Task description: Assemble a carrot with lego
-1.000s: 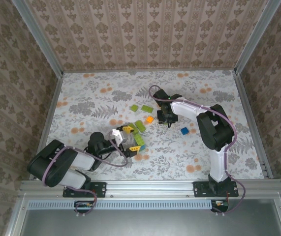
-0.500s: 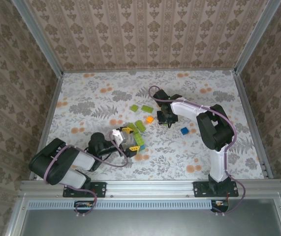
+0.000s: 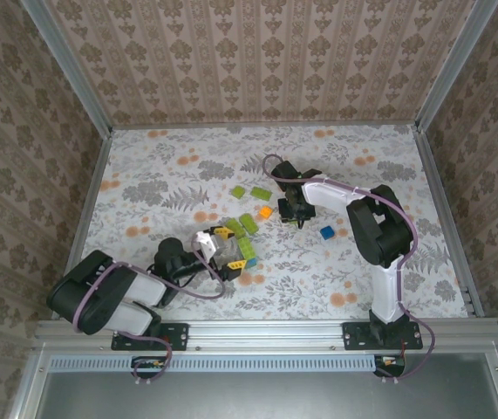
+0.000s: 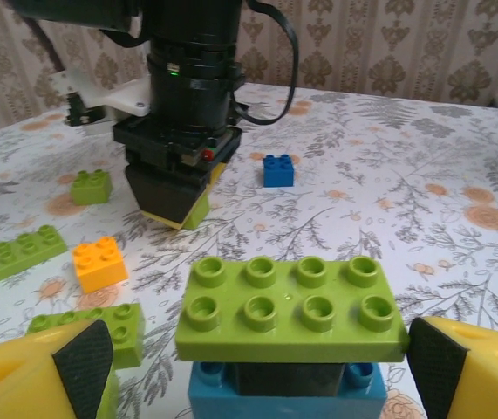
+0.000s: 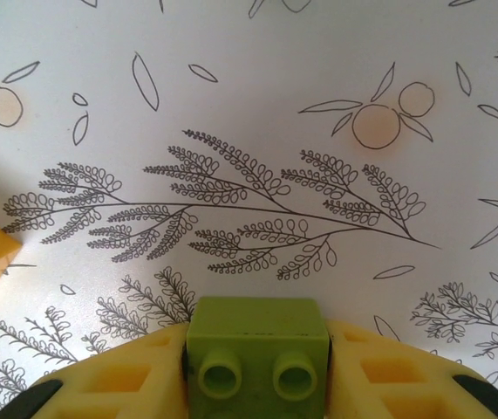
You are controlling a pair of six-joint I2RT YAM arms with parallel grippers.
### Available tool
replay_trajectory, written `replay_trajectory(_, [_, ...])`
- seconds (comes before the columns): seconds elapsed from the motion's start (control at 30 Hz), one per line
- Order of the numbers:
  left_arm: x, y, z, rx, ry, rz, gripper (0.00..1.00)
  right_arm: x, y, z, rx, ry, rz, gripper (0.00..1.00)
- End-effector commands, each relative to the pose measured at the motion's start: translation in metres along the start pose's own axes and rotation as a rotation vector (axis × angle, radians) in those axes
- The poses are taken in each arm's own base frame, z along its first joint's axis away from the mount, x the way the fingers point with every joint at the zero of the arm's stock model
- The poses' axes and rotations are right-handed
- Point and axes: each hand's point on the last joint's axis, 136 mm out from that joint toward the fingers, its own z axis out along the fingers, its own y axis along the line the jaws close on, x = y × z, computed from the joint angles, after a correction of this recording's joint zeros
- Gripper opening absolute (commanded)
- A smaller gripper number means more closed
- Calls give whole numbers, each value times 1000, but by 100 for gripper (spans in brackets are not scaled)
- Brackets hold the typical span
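1. In the left wrist view, the left gripper (image 4: 257, 367) is spread wide. Its black-padded yellow fingers (image 4: 83, 367) flank the carrot (image 4: 292, 305), a lime-green eight-stud plastic brick stacked on a blue one, and the left pad is seen clear of it.
2. The right wrist view shows the right gripper (image 5: 257, 384) clamped on a small lime-green plastic brick (image 5: 257, 345), just above the floral-patterned table (image 5: 249, 131).
3. From overhead, the carrot is placed near the table's middle, with a square orange plastic brick (image 3: 265, 212) between it and the right gripper.
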Motion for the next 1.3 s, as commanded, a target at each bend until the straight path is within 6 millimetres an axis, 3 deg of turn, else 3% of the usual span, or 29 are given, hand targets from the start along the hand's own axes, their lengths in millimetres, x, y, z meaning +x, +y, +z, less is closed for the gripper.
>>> replay_trajectory(0.0, [-4, 6, -5, -60, -16, 5, 90, 9, 2, -3, -21, 16, -5, 37])
replay_trajectory(0.67, [-1, -24, -9, 79, -18, -22, 89, 11, 8, 7, -23, 32, -31, 36])
replay_trajectory(1.07, [3, 4, -14, -109, 1, -22, 88, 12, 14, 2, -29, 25, -53, 36])
replay_trajectory(1.27, [3, 8, -15, -137, 3, -19, 87, 12, 15, 5, -26, 29, -56, 36])
